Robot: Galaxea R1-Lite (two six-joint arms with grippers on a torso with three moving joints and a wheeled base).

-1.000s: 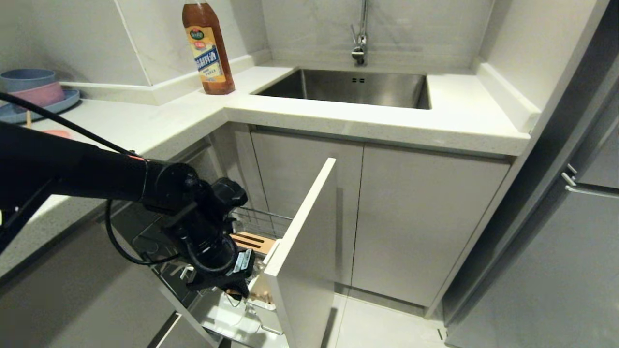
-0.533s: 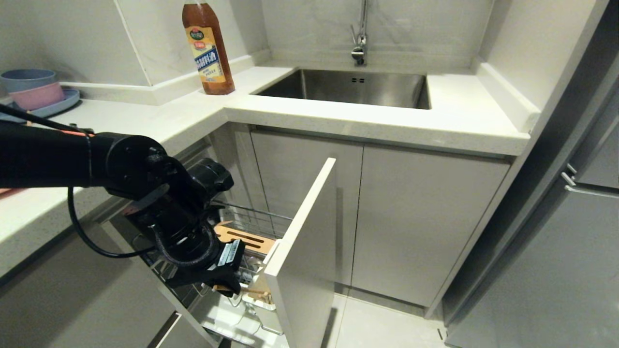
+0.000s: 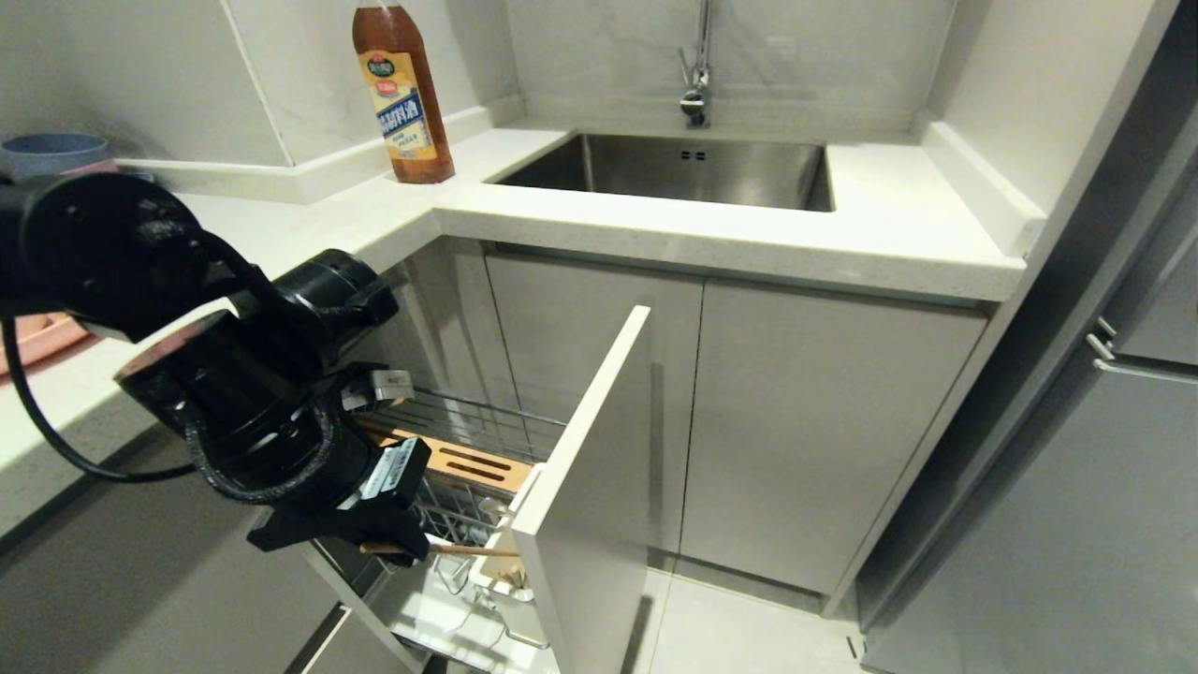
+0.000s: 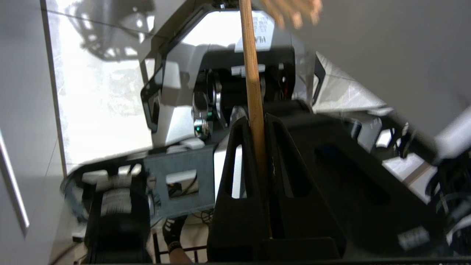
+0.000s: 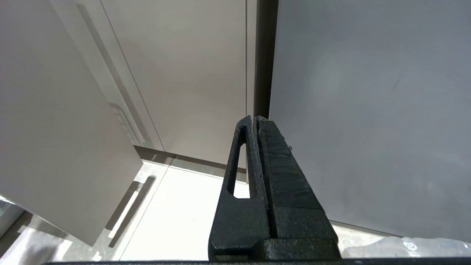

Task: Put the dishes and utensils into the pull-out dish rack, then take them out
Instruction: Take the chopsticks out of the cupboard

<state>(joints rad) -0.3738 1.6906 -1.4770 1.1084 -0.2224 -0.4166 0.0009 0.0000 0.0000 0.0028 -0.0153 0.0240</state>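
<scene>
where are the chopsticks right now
The chopsticks are clamped in the left tool, low on the left of the head view, lying roughly level above the white utensil cup just behind the pull-out dish rack's front panel.

A home kitchen: a steel sink (image 3: 674,168) with a tap (image 3: 697,84) at twelve o'clock in a pale L-shaped counter (image 3: 889,225), a sauce bottle (image 3: 402,94) at eleven o'clock, and a pull-out dish rack (image 3: 468,449) among plain cabinet doors (image 3: 805,440)

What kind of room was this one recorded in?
A home-style kitchen, most likely: a steel sink with a faucet is set into a pale countertop, a sauce bottle stands beside it, and a pull-out dish rack is drawn out from the base cabinets.
</scene>
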